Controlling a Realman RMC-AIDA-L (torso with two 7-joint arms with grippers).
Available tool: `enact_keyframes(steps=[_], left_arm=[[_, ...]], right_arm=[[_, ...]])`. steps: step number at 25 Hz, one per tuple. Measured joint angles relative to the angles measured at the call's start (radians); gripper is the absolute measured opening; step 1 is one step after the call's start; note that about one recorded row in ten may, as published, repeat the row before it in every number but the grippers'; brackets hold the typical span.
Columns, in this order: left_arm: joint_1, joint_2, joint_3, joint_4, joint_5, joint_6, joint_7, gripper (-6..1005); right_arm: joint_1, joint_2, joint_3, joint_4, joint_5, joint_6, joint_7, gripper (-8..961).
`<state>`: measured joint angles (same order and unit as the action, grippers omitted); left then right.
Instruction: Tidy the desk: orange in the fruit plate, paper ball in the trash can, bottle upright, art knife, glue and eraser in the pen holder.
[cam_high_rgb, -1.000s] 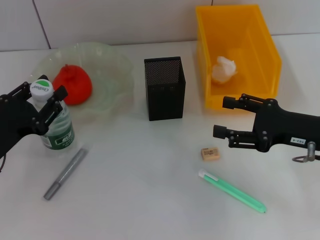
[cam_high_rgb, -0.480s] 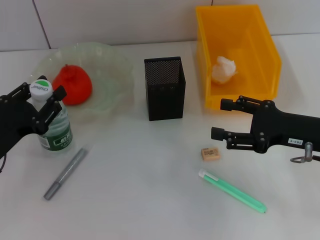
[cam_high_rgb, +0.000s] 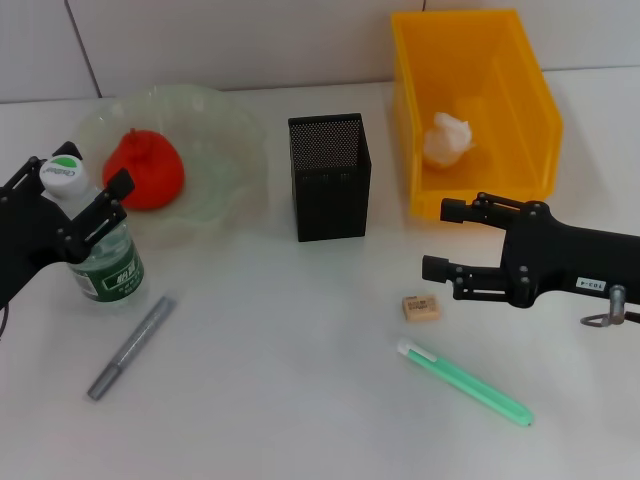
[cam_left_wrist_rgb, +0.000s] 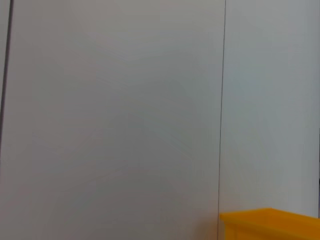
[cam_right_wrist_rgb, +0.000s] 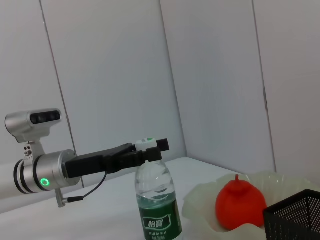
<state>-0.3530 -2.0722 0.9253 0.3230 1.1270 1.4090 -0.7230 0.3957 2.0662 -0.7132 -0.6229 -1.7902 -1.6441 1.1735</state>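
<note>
The bottle (cam_high_rgb: 100, 245) is standing upright, being let go at its neck by the left gripper (cam_high_rgb: 75, 200), jaws opening just under the cap, near the front rim of the plate (cam_high_rgb: 235, 165); in the right wrist view the bottle (cam_right_wrist_rgb: 157, 200) is seen standing vertical on the desk. The orange (cam_high_rgb: 145, 170) is lying in the plate and the paper ball (cam_high_rgb: 448, 138) is lying in the bin (cam_high_rgb: 530, 110), so those steps are judged done. The right gripper (cam_high_rgb: 440, 240) is being held well above the desk, jaws spread, behind and to the right of the eraser (cam_high_rgb: 420, 308); that pickup is judged to be the step in hand. Next: the left jaws are to be drawn clear without tipping the bottle, and the right gripper lowered around the eraser for transfer to the holder (cam_high_rgb: 330, 180). A green pen-like item (cam_high_rgb: 465, 382) and a grey one (cam_high_rgb: 130, 348) are lying on the desk, not yet stowed.
</note>
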Motion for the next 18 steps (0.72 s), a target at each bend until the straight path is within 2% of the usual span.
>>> enact_keyframes(steps=[7,11,13,14,15,18], left_arm=[[0.023,0.003,-0.023,0.011,-0.001,0.050,0.002,748],[0.072,0.011,-0.071,0.015,-0.001,0.145,0.002,814],[0.081,0.014,-0.072,0.016,0.000,0.160,0.002,814],[0.121,0.029,-0.066,0.031,0.013,0.251,0.002,814],[0.121,0.029,-0.066,0.031,0.013,0.251,0.002,814],[0.165,0.055,-0.056,0.051,0.080,0.374,-0.001,814]], right_arm=[[0.000,0.000,0.000,0.000,0.000,-0.005,0.000,832],[-0.006,0.002,0.015,-0.005,0.006,-0.005,0.016,832],[-0.009,0.003,0.036,-0.017,0.010,-0.006,0.043,832],[-0.010,0.003,0.051,-0.029,0.011,-0.010,0.064,832],[-0.011,0.001,0.064,-0.044,0.011,-0.015,0.092,832],[-0.012,-0.013,0.074,-0.106,0.008,-0.026,0.194,832]])
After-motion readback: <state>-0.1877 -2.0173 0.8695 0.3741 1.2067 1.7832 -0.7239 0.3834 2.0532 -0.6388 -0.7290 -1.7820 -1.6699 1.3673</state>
